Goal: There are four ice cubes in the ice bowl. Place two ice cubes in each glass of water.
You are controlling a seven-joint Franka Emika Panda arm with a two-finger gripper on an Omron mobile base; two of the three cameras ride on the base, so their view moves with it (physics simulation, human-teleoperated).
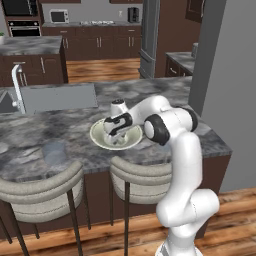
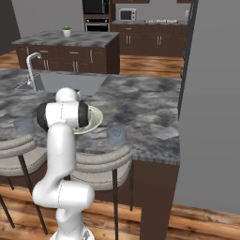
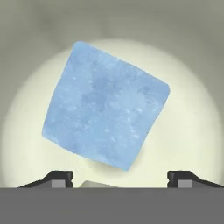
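A: Left base view? 
B: The gripper (image 1: 116, 141) reaches down inside the ice bowl (image 1: 98, 136) on the counter (image 1: 60, 125); one glass (image 1: 55, 152) sits at the bowl's 8 o'clock.

A: Right base view? 
B: The arm hides most of the bowl; another glass (image 2: 116, 133) stands at its 4 o'clock.

A: Hand view? 
B: An ice cube (image 3: 105, 105) lies on the bowl floor beyond wide-apart fingertips (image 3: 59, 178), ungripped.

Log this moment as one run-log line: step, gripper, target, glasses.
step: reaching into pale cream-yellow round ice bowl | gripper: open, fingertips short of cube | target: light blue translucent ice cube on bowl floor | clear tumblers: on counter
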